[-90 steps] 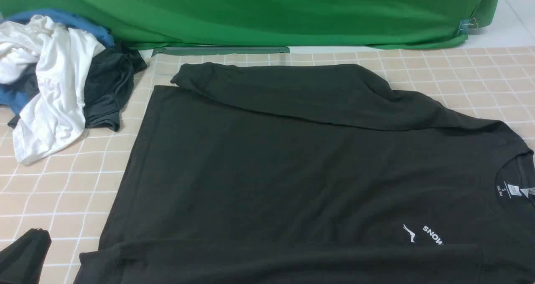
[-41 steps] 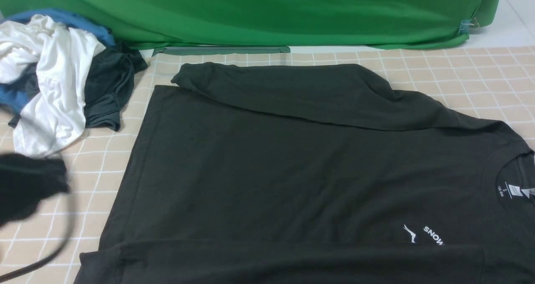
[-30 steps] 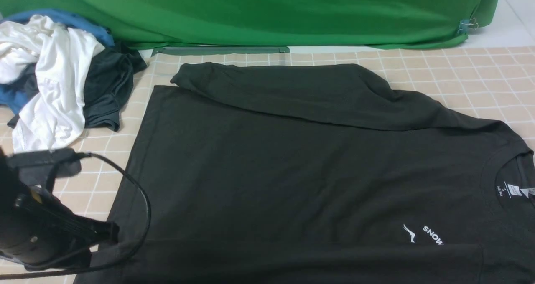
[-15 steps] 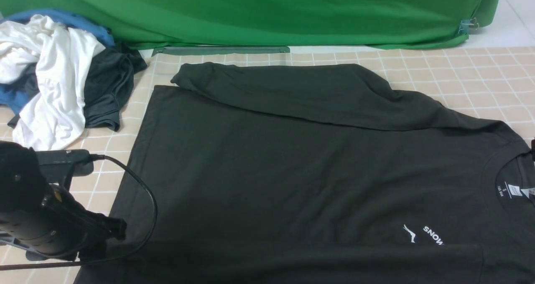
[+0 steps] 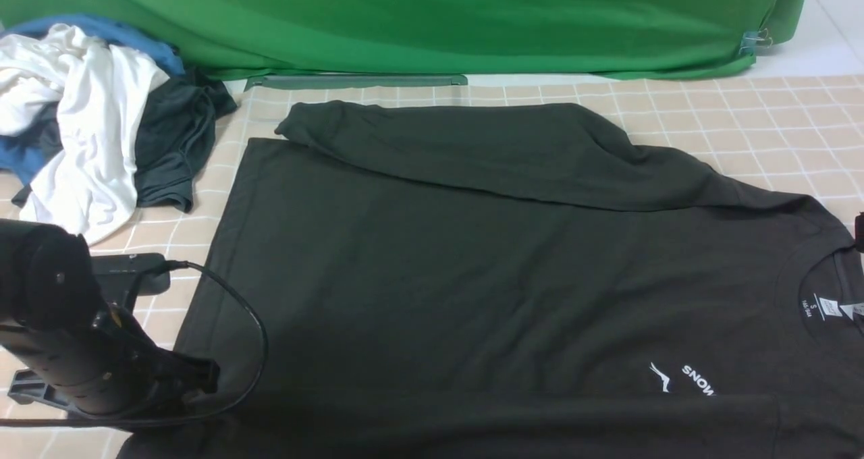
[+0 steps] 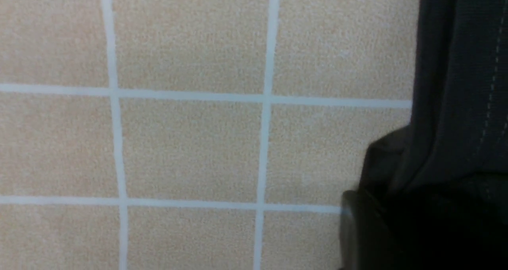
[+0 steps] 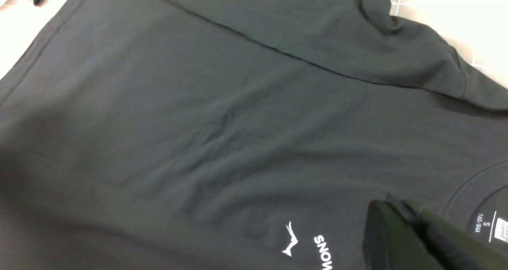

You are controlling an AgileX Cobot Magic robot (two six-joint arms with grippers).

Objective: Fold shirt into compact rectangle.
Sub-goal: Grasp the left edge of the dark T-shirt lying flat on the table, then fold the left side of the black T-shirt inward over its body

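Observation:
The black shirt lies flat on the checked cloth, collar to the right, with its far sleeve folded across the body. Its white logo and "SNOW" lettering and neck label face up. My left gripper sits low at the shirt's near left hem corner. In the left wrist view the hem bunches up where it enters the dark jaws, which are closing on it. My right gripper hovers shut over the chest near the collar, holding nothing. Only a sliver of it shows in the front view.
A heap of white, blue and dark grey garments lies at the far left. A green backdrop hangs along the table's far edge. The left arm's cable loops over the shirt's left side. Bare checked cloth lies at the far right.
My left arm came in from the left and sank to the shirt's near left hem corner, where its jaws opened and are now closing. The right gripper's tip crept into view at the right edge.

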